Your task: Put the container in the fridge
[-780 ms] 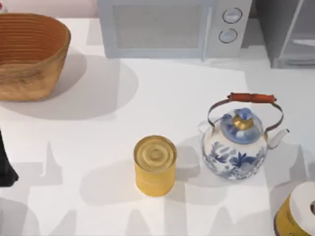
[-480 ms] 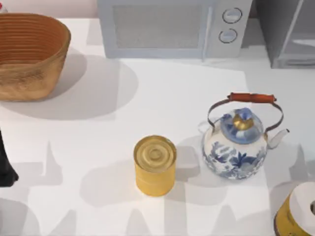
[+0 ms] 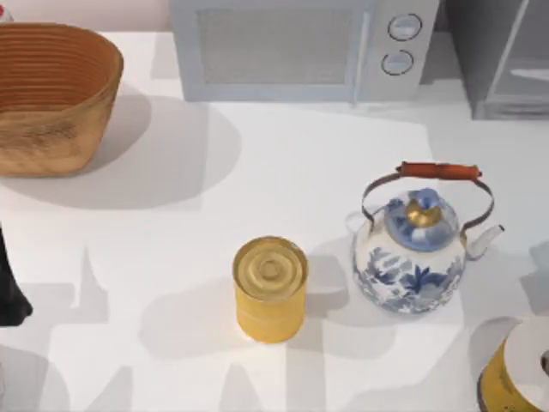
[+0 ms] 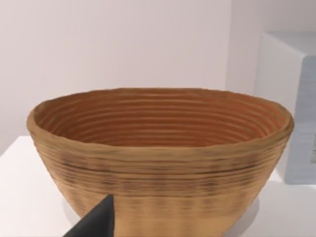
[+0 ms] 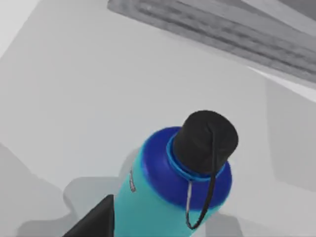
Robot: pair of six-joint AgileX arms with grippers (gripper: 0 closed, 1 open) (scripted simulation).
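Observation:
The fridge [image 3: 506,60] is the grey cabinet with a pale glassy door at the table's far right corner. In the right wrist view a bottle-shaped container [image 5: 173,187], teal with a blue shoulder, black cap and carry loop, stands on the white surface below a grey ribbed edge [image 5: 217,29]. A dark fingertip [image 5: 94,219] of my right gripper shows beside it, not touching. My left arm [image 3: 9,292] is parked at the table's left edge; its dark fingertip [image 4: 96,222] points at the woven basket [image 4: 158,158].
A yellow lidded tin [image 3: 270,290] stands mid-table, with a blue-and-white kettle [image 3: 419,249] to its right. A yellow, white-topped object [image 3: 519,369] sits at the front right corner. The microwave [image 3: 300,47] is at the back, the basket [image 3: 51,94] at back left.
Only the shadows at the table's right edge have shifted a little. The tin, kettle, basket and left arm have stayed put.

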